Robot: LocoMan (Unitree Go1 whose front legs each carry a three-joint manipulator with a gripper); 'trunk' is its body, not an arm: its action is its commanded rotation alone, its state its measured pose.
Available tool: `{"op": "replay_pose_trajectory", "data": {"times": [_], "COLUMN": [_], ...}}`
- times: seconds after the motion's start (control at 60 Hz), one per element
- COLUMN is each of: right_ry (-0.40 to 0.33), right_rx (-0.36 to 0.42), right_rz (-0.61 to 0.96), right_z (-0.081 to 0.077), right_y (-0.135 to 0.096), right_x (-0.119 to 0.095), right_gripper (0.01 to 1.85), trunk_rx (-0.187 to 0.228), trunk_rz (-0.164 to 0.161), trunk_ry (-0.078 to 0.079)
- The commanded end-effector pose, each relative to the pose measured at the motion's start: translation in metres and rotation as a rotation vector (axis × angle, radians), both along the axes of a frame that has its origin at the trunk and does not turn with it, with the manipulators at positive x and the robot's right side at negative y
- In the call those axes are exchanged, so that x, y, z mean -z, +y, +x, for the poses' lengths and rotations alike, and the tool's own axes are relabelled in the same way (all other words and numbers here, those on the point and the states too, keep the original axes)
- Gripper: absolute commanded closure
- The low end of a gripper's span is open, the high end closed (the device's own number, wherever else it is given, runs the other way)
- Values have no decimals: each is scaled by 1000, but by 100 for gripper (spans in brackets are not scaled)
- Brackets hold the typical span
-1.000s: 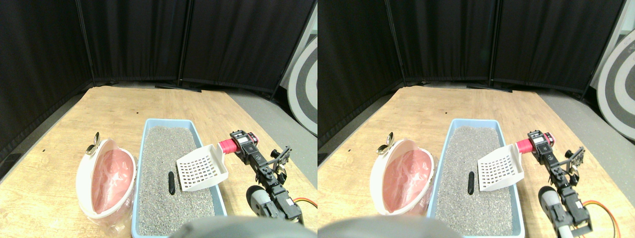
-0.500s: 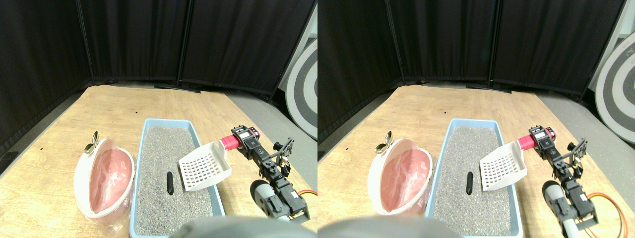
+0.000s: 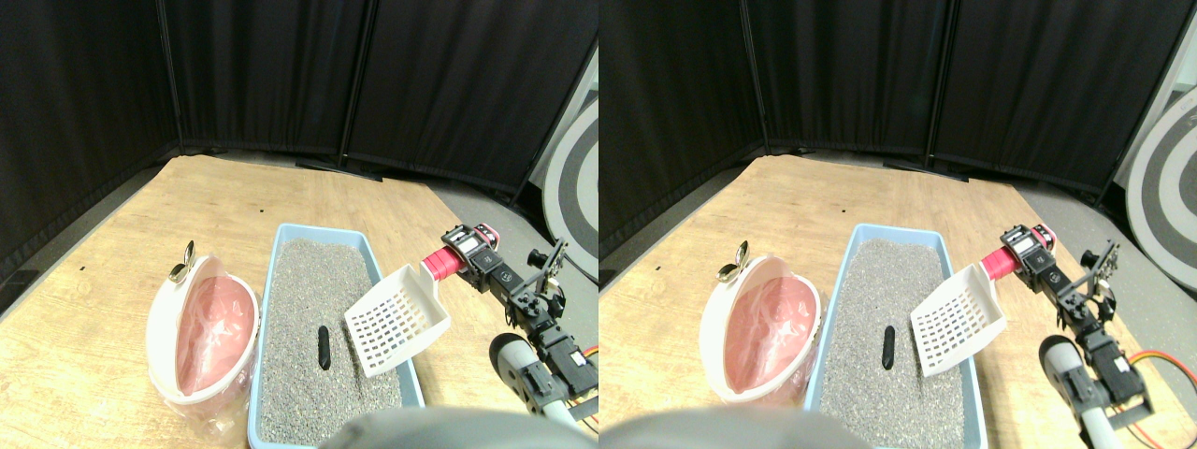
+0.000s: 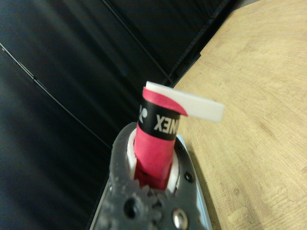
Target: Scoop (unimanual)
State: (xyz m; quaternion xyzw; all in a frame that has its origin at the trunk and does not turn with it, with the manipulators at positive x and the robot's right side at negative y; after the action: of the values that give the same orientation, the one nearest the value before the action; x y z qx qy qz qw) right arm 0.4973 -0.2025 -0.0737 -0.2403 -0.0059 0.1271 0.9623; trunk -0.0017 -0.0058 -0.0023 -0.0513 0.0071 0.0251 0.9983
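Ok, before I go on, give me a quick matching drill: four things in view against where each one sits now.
Things:
1. white scoop
2. dark lump
3. pink-lined bin
4. litter tray

Places:
A. lying on the litter
B. on the wooden floor between bin and arm
C. beside the tray's left wall
D. tilted over the tray's right side

Pairs: 1-D, 2-A, 3-C, 4-B

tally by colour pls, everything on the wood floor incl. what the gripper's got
White: 1, slotted scoop with red-wrapped handle, in the right gripper
White with pink liner: 1, bin
Light blue: 1, litter tray
Black: 1, lump on the litter
Metallic: 1, clip on the bin rim
Total: 5
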Motion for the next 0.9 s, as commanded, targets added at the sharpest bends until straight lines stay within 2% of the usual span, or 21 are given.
{"op": "replay_pose_trajectory", "data": {"times": [0.017,0.417,0.483,0.6,0.783,0.8,0.817,0.85,0.9], "right_ry": [-39,-38,-43,-47,-46,-48,-51,-52,-54], "right_rx": [7,-33,-13,-31,-10,-11,-17,-31,-36], "right_rz": [3,-79,-113,-114,-128,-132,-144,-135,-133], "right_z": [3,11,13,15,16,16,17,18,18], "right_y": [4,11,13,14,17,18,18,18,18], "right_x": [-8,-13,-14,-16,-17,-16,-15,-13,-11], "right_gripper": [180,180,180,180,180,179,169,179,180], "trunk_rx": [-14,-20,-22,-24,-31,-34,-34,-38,-41], "trunk_rz": [-29,-43,-46,-53,-60,-62,-62,-64,-66], "trunk_ry": [13,18,20,20,23,23,23,23,24]}}
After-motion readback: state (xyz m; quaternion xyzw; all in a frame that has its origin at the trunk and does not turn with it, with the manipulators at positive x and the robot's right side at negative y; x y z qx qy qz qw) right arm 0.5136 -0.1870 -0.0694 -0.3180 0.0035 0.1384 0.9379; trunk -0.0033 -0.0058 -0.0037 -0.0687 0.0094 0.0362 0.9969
